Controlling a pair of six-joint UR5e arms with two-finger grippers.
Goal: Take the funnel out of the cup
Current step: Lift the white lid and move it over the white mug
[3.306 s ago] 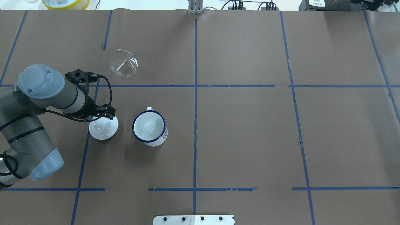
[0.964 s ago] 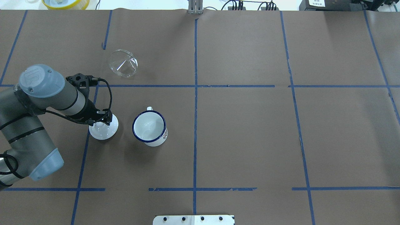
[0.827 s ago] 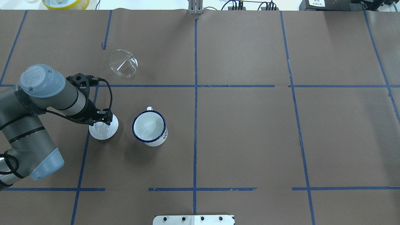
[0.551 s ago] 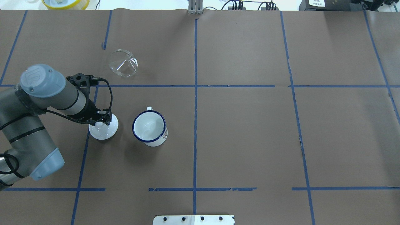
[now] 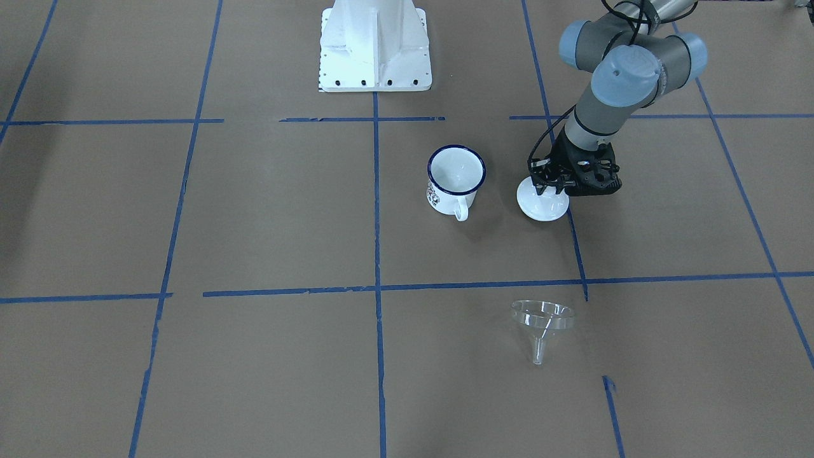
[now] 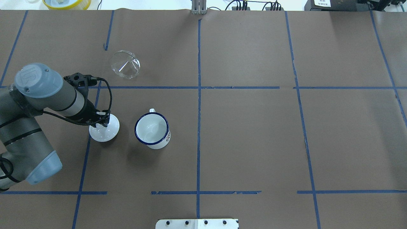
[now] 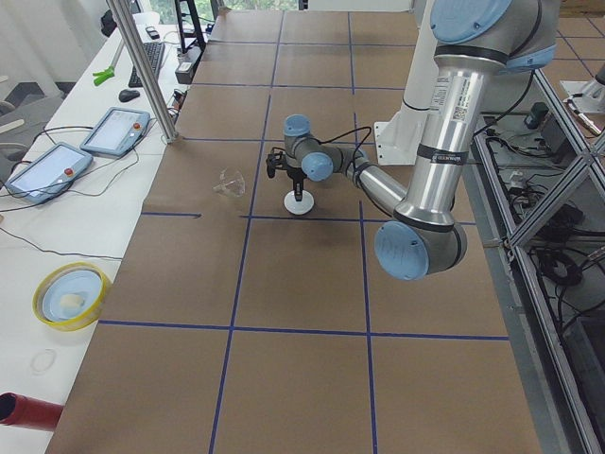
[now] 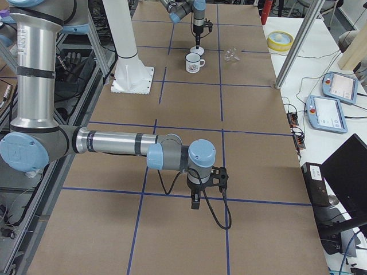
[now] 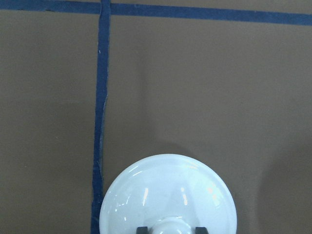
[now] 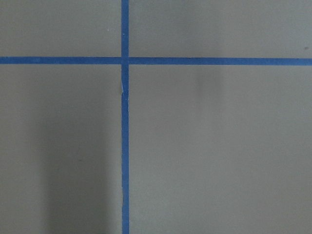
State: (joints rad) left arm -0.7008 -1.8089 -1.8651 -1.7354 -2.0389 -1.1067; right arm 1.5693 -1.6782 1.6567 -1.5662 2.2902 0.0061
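The clear funnel (image 6: 125,64) lies tipped on its side on the brown-papered surface (image 6: 254,136), well apart from the enamel mug (image 5: 443,193). The mug's blue-rimmed mouth stands open and empty, so I judge the removal itself done. My left claw (image 5: 545,188) points straight down over the white knobbed lid (image 6: 106,133), just beside the mug. Its fingertips (image 9: 141,229) pinch the knob from either side, probably because the knob is the only part narrow enough to grip. Whether the lid rests on the surface or hangs just clear of it, I cannot tell. My right claw (image 8: 195,201) hangs over bare paper far down the surface, out of the way. I cannot tell whether it is spread or pressed together.
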